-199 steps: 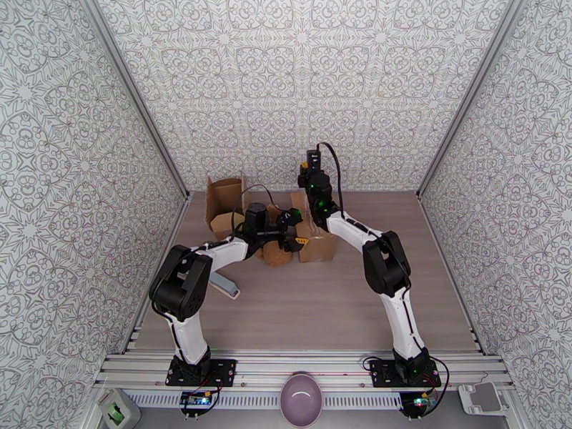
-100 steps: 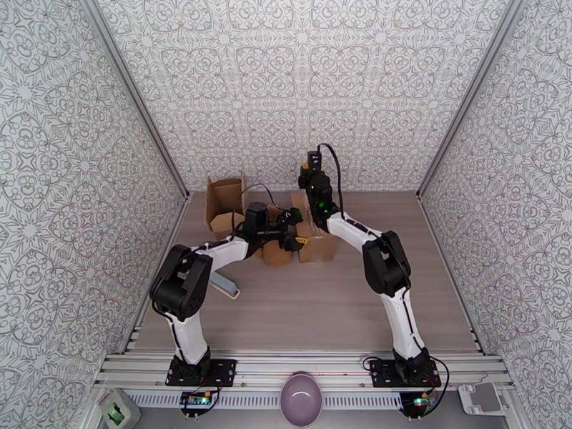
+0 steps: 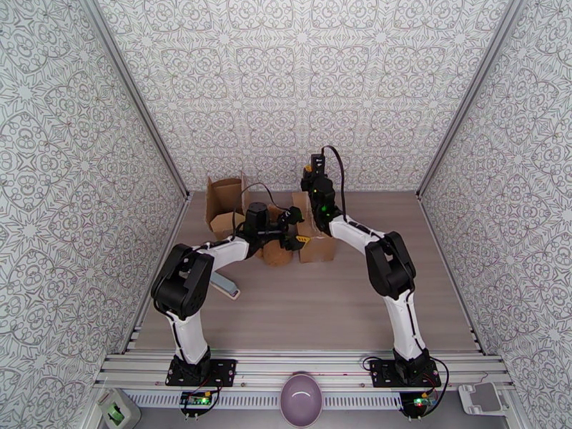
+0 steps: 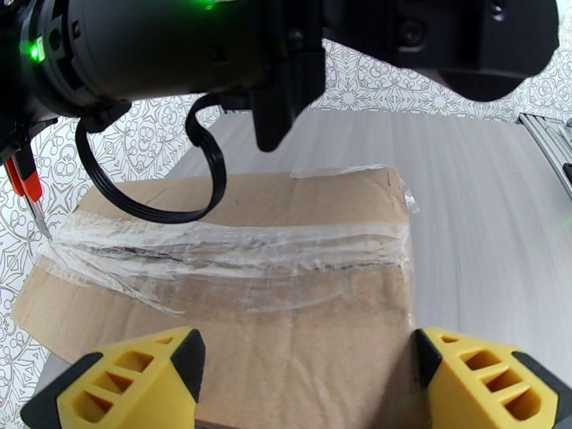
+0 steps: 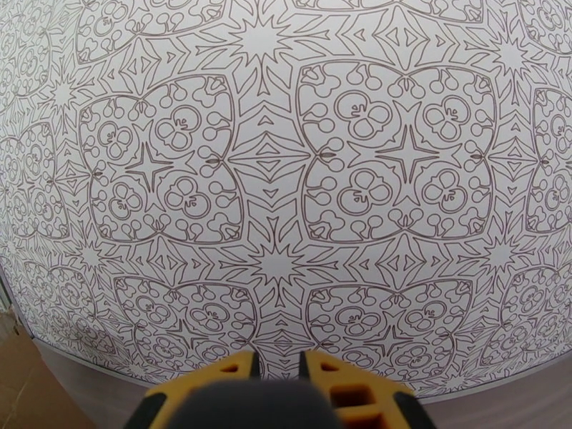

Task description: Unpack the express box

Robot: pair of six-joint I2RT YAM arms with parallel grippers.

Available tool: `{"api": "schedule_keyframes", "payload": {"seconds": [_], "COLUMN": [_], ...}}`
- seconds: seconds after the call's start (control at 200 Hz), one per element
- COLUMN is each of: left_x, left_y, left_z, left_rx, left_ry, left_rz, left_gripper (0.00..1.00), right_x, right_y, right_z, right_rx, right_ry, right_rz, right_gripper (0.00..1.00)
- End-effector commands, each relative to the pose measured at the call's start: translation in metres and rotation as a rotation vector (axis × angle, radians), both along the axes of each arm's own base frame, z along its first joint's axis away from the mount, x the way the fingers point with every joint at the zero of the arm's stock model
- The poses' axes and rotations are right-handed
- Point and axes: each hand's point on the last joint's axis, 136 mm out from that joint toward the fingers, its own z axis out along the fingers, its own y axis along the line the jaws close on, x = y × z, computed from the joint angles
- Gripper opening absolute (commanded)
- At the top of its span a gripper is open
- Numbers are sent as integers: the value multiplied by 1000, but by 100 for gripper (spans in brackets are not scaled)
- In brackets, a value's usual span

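We see the express box (image 4: 236, 201) at the table's far middle, its seam sealed with clear tape (image 4: 214, 248), contents hidden. Our left gripper (image 4: 306, 362) is spread wide over its near edge. The right gripper (image 5: 279, 366) has its fingers nearly together, facing the wall. Bare table (image 3: 400, 280) opens rightward.

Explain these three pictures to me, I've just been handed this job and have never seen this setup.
Two white robot arms, left and right, are bolted at the near edge of the table. The wide picture looks down from above and behind them; the other two come from a camera on each wrist. Cardboard boxes sit at the far side: an opened box and a taped box. The left hand hovers open over the taped box, holding nothing. The right hand, nearly closed, faces the patterned wall.
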Motion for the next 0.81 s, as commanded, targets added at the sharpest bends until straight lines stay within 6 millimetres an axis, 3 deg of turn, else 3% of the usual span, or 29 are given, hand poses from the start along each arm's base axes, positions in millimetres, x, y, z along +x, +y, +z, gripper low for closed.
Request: {"api": "schedule_keyframes", "payload": {"seconds": [0.0,0.205,0.8], "left_x": [21,25,33], "left_y": [14,13,16], "left_z": [-36,-38,-42], "left_rx": [43,50,59], "left_ry": [163,166,183], "left_rz": [136,161,203], "left_gripper": [78,77,76], "right_x": [-14,-23,-40], "right_y": [7,14,5], "right_z": [-3,-1,-9], "right_rx": [-23,-33,-24], "right_ry": [56,76,114], "right_rz": [4,6,-5], "right_gripper": [0,0,0]}}
